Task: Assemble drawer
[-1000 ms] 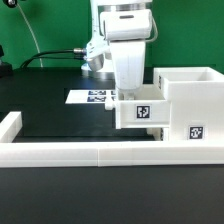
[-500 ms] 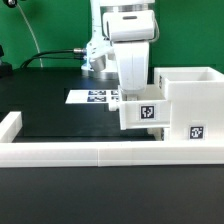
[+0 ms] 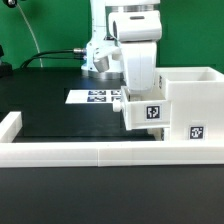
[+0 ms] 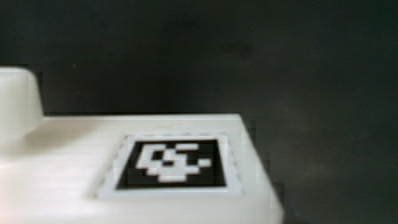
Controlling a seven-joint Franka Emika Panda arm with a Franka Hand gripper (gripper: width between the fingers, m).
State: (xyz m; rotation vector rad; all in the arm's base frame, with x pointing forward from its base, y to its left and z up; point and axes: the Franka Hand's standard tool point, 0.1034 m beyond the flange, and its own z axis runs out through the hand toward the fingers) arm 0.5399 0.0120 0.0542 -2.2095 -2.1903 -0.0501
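Note:
The drawer's tall white hollow box (image 3: 196, 98) stands at the exterior view's right, with a square tag low on its front. A small white tagged tray (image 3: 147, 112) hangs slightly tilted against the box's left side. My gripper (image 3: 138, 93) reaches down into the tray from above and is shut on its wall. The fingertips are hidden behind the tray. In the wrist view the tray's white face (image 4: 71, 150) and its tag (image 4: 173, 162) fill the lower part over the black table, and no fingers show. No second tray can be made out.
The marker board (image 3: 95, 97) lies flat behind the tray. A low white wall (image 3: 70, 152) borders the black table at the front and turns up at the exterior view's left (image 3: 10, 125). A black cable (image 3: 50, 55) runs behind.
The gripper and the tray have moved together toward the exterior view's right, up against the box. The tray now tilts slightly.

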